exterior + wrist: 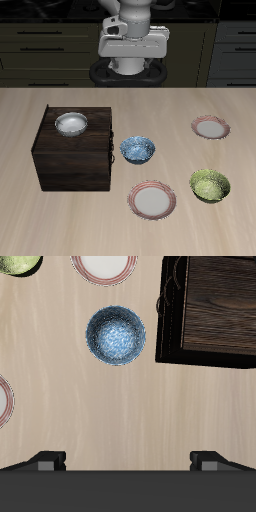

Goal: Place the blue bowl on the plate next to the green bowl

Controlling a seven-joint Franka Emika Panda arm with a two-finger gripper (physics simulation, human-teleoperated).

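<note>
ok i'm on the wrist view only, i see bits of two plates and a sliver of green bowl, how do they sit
Observer: One plate lies beside the green bowl, near the front edge.
Operator: and the other one
Observer: The second plate lies farther back, behind the green bowl.
Operator: anything on that dark box
Observer: A white bowl sits on top of the dark box.

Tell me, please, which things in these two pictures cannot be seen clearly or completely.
- Gripper: in the wrist view only the two fingertips show; in the exterior view the arm's body hides it.
- Green bowl: the wrist view's edge cuts it off.
- Both plates: cut off by the wrist view's edges.
- Dark wooden cabinet: its inside shows in neither view.
- White bowl: absent from the wrist view.
</note>
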